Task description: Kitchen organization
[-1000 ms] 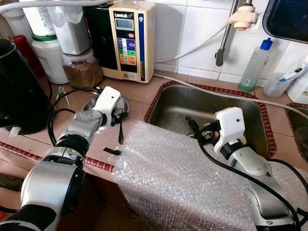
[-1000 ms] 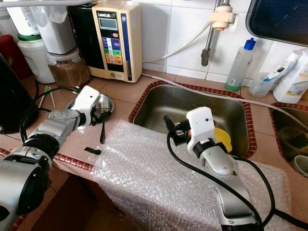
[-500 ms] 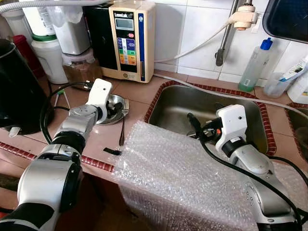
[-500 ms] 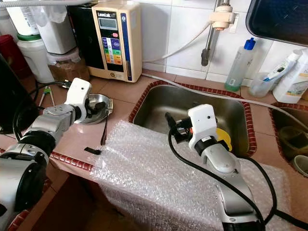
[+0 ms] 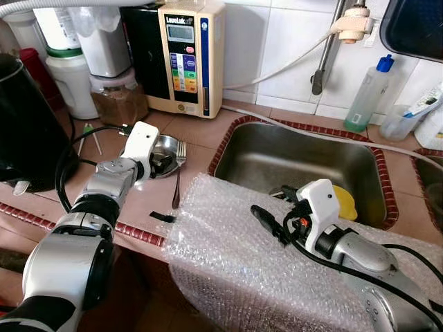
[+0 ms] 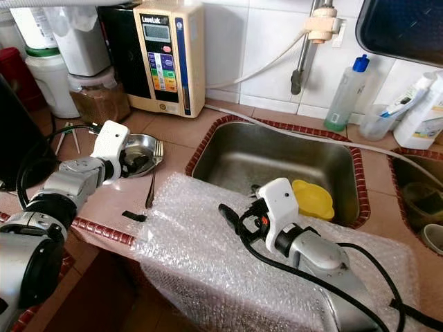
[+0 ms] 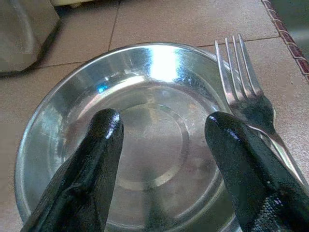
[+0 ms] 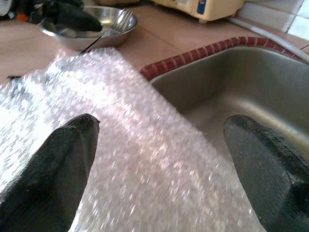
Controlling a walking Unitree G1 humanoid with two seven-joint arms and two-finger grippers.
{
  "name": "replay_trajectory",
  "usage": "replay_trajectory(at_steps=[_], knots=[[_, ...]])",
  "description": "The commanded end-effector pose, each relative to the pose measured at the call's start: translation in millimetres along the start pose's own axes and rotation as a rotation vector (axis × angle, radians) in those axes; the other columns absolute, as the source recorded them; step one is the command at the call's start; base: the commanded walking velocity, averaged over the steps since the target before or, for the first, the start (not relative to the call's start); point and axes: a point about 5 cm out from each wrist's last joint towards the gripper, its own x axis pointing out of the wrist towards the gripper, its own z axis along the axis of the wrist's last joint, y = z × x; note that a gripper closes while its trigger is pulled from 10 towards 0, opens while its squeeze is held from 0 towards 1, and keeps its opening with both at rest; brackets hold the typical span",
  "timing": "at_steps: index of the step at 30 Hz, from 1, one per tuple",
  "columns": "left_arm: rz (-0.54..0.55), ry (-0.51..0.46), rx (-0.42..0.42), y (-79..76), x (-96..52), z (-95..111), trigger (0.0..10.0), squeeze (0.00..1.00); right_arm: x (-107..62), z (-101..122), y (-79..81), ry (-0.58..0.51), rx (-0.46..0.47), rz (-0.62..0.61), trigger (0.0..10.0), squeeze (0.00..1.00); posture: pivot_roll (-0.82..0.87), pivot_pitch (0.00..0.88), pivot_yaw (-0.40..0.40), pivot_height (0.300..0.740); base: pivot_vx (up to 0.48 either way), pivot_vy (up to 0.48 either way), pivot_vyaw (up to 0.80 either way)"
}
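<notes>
Left end effector [image 7: 161, 130]: fingers spread apart, holding nothing, poised just over the steel bowl [image 7: 145, 145].
Steel bowl: sits on the tiled table [image 5: 201, 131], left of the sink [image 5: 304, 162] and in front of the beige appliance [image 5: 185, 55].
Fork [image 7: 253, 108]: tines rest on the bowl's rim, handle runs down the table toward the bubble wrap [image 5: 242, 256].
Right end effector [image 8: 159, 145]: fingers wide open, empty, held above the bubble wrap at the sink's near edge.
Bubble wrap: draped over the table's front edge, covering the sink's near rim.
Yellow item [image 6: 313, 198]: lies inside the sink, toward its right side.
</notes>
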Motion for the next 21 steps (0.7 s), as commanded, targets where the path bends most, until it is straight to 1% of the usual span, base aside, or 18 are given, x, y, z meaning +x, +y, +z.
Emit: replay_trajectory(at_steps=[1,4,7,9,13,15,16,17,19,21], knots=[[0.015,-0.019,0.02,0.8,0.0,6,10.0,0.0,-3.0,2,8.3,-0.006,-0.008,0.055,10.0,0.0,0.02,0.0,0.024,0.74,0.0,0.0,0.0],[0.018,-0.023,0.023,0.6,0.2,6,10.0,0.0,-7.6,-2,21.8,0.012,-0.023,0.138,10.0,0.0,0.01,0.0,0.027,0.74,0.0,0.0,0.0],[0.007,-0.008,0.032,-1.4,0.8,3,10.0,0.0,-6.9,-3,31.4,0.029,-0.053,0.188,10.0,0.0,0.01,0.0,0.032,0.74,0.0,0.0,0.0],[0.001,-0.004,0.036,-3.2,1.3,3,10.0,0.0,-4.4,0,38.2,0.018,-0.043,0.224,10.0,0.0,0.01,0.0,0.032,0.74,0.0,0.0,0.0],[-0.017,0.004,0.045,-7.0,2.5,4,10.0,0.0,-1.5,-3,39.4,0.039,-0.044,0.229,10.0,0.0,0.02,0.0,0.034,0.74,0.0,0.0,0.0],[-0.026,0.001,0.035,-8.4,2.8,5,10.0,0.0,-1.4,-3,39.2,0.041,-0.045,0.229,10.0,0.0,0.02,0.0,0.035,0.74,0.0,0.0,0.0],[-0.028,-0.003,0.02,-8.9,3.0,6,10.0,0.0,-1.3,-4,39.0,0.043,-0.049,0.227,10.0,0.0,0.02,0.0,0.036,0.74,0.0,0.0,0.0],[-0.033,-0.016,-0.012,-9.3,3.1,10,10.0,0.0,-1.2,-5,39.2,0.049,-0.054,0.227,10.0,0.0,0.02,0.0,0.038,0.74,0.0,0.0,0.0],[-0.039,-0.029,-0.039,-10.4,3.3,15,10.0,0.0,-1.0,-5,39.8,0.051,-0.055,0.228,10.0,0.0,0.02,0.0,0.038,0.74,0.0,0.0,0.0],[-0.069,-0.034,-0.058,-16.2,4.6,18,10.0,0.0,-0.1,-5,41.1,0.052,-0.052,0.227,10.0,0.0,0.02,0.0,0.04,0.74,0.0,0.0,0.0]])
